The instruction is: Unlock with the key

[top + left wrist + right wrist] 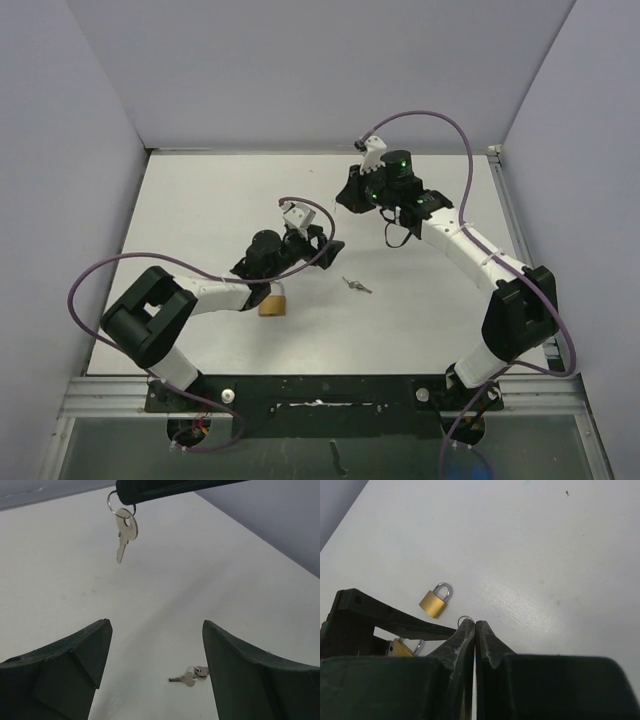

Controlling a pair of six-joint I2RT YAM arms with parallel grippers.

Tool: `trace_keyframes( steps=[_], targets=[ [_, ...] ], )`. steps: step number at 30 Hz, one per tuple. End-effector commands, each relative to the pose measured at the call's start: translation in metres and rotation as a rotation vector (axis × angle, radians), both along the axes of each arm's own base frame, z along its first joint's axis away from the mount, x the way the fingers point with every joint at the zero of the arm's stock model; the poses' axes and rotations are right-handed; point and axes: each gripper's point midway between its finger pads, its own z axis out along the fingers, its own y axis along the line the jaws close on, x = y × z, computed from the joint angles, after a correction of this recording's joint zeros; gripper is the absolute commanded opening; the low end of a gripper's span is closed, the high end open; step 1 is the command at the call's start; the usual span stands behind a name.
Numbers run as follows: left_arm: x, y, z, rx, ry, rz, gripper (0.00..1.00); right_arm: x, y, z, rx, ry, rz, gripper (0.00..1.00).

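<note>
My right gripper point(475, 622) is shut on the ring of a silver key point(122, 535), which hangs free below its fingertips in the left wrist view. In the top view it point(342, 200) is raised over the middle of the table. My left gripper point(156, 630) is open and empty, also raised, just left of and below the right one point(325, 240). A brass padlock point(435, 600) lies flat on the table. A second brass padlock point(402, 647) is partly hidden behind a left finger. One padlock point(273, 302) shows beside the left forearm.
A spare bunch of keys point(355, 285) lies on the white table point(200, 200), also seen between the left fingers point(190, 676). Grey walls close the back and both sides. Purple cables loop from both arms.
</note>
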Motion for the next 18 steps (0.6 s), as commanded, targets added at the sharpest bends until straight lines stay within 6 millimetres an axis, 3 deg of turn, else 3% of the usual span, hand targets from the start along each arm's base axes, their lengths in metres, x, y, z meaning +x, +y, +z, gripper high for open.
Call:
trace_keyframes(
  steps=[1,8,18],
  targets=[
    [0.024,0.002,0.044,-0.029,-0.241,0.145,0.73,-0.015,0.005,0.024,0.044,-0.024,0.023,0.00],
    [0.029,0.015,0.047,-0.073,-0.318,0.225,0.73,-0.027,0.006,0.024,0.047,-0.008,0.030,0.00],
    [0.023,0.013,0.046,-0.129,-0.421,0.198,0.68,-0.037,0.004,0.022,0.047,0.013,0.023,0.00]
  ],
)
